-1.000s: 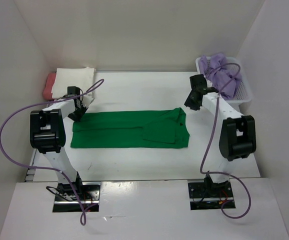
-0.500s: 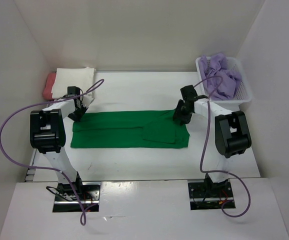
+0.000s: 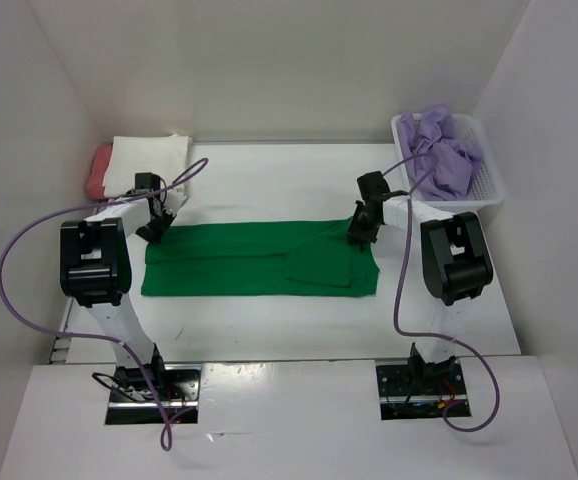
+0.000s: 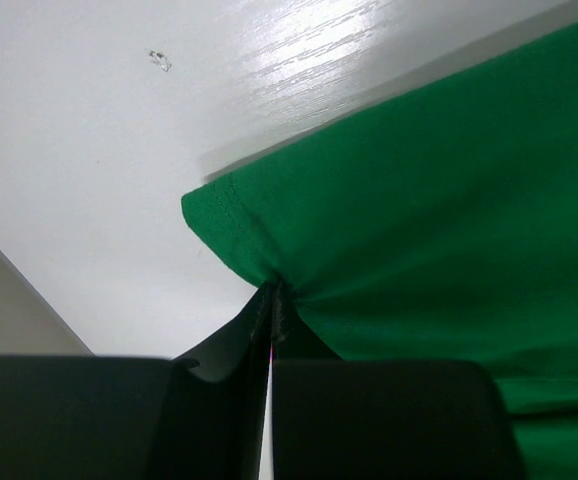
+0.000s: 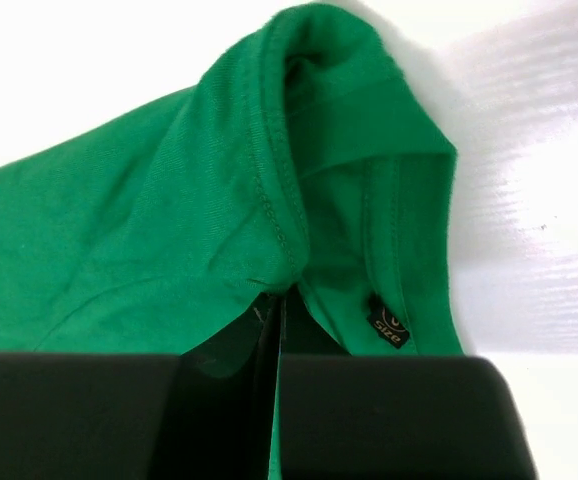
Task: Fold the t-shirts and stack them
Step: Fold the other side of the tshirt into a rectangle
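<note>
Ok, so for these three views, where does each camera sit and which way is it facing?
Top external: above and behind the robot, looking down on the table; the left arm and right arm show, with the green t-shirt between them.
Left wrist: on the left arm, looking along the left end effector, shut on the shirt's corner.
Right wrist: on the right arm, looking along the right end effector, shut at the collar.
Shared: all three see the green t-shirt; the wrist views show opposite ends of it.

The right tool (image 3: 360, 234) swung down from the white plastic mesh basket (image 3: 491, 186) and clamped shut on the collar of the bright green cloth t-shirt (image 3: 229, 260).
</note>
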